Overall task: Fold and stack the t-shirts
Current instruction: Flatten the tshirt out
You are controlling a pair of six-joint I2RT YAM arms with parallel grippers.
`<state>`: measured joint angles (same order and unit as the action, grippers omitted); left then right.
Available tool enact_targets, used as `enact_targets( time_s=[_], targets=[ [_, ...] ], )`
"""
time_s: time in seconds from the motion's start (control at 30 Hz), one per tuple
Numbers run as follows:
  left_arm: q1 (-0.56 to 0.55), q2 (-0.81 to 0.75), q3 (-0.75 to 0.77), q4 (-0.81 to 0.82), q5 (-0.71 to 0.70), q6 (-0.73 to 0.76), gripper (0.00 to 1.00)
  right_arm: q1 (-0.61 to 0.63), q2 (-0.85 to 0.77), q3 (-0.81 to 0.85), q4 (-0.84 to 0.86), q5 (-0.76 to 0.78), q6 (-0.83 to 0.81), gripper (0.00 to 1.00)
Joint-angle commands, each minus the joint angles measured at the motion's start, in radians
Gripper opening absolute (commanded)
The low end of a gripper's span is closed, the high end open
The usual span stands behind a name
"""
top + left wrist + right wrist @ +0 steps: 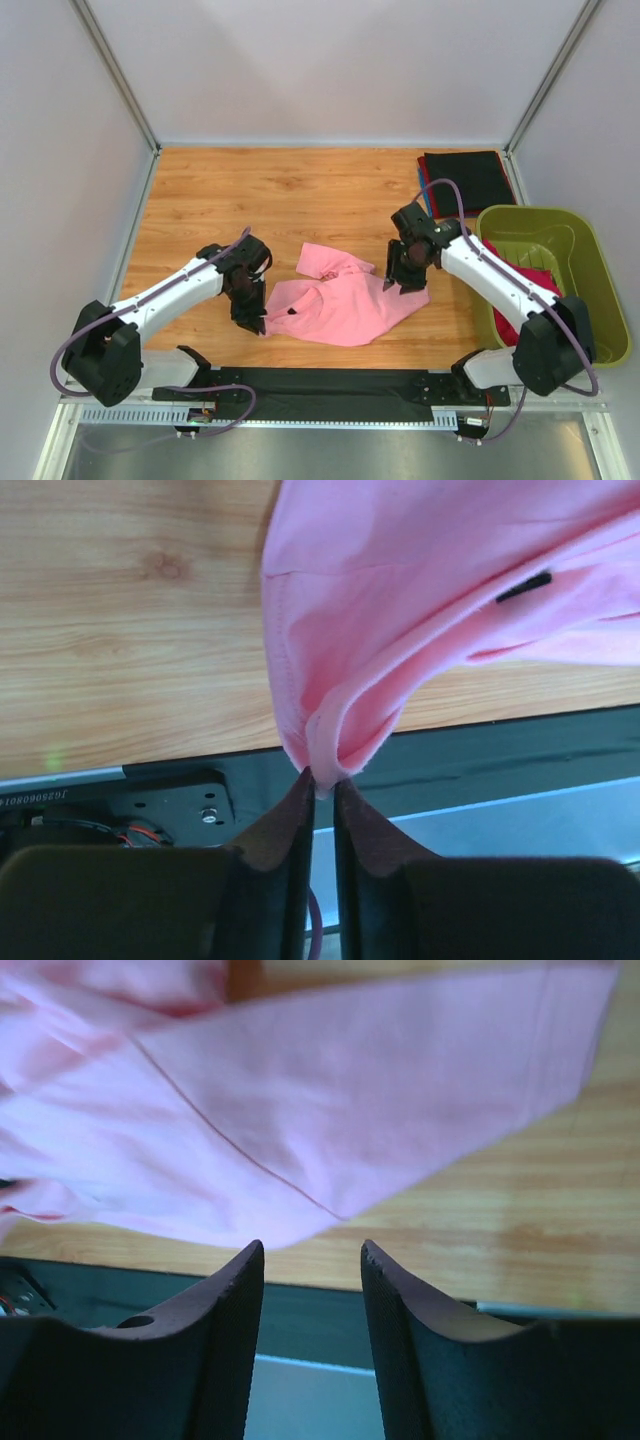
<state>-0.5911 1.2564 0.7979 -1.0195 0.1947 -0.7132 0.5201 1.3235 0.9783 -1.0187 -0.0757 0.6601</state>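
Left hand (322,785) pinches corner of pink t-shirt (400,600).

To my right an olive-green plastic tub (560,240) sits at the right edge of the wood-grain worktop (300,195), and a black strip (330,380) runs along the near edge, just beyond my bases.

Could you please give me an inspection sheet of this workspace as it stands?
Surface: wooden table, no spills seen.
Job's things: pink t-shirt crumpled at centre, unfolded; folded stack, black on top, at the far right; red shirt inside the olive-green tub.
Clutter: nothing seen beyond the tub.
Grippers: left gripper shut on the pink t-shirt's edge; right gripper open at its right side, gripping nothing.
Cables: purple cable looped along each arm.
Surroundings: white walls; nothing else seen.
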Motion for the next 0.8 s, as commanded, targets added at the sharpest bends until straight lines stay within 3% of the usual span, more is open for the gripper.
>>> enact_targets(
  time_s=[0.0,0.13,0.23,0.47,0.67,0.77],
  targets=[
    [0.002,0.024,0.053,0.047,0.032,-0.011,0.25,-0.035,0.095,0.155,0.089,0.053,-0.083,0.46],
    [0.002,0.031,0.115,0.029,-0.011,-0.008,0.41,-0.123,0.198,0.209,0.18,-0.007,-0.131,0.47],
    [0.002,0.061,0.164,0.013,-0.031,0.001,0.5,-0.173,0.299,0.272,0.087,-0.004,-0.09,0.47],
    [0.002,0.15,0.358,0.006,-0.028,0.064,0.52,-0.284,0.353,0.24,-0.047,0.177,0.099,0.44],
    [0.002,0.186,0.339,0.097,0.09,0.058,0.53,-0.305,0.421,0.273,-0.095,0.275,0.168,0.44],
    [0.001,0.176,0.298,0.25,0.222,0.106,0.53,-0.313,0.463,0.278,-0.023,0.219,0.081,0.45]
  ],
)
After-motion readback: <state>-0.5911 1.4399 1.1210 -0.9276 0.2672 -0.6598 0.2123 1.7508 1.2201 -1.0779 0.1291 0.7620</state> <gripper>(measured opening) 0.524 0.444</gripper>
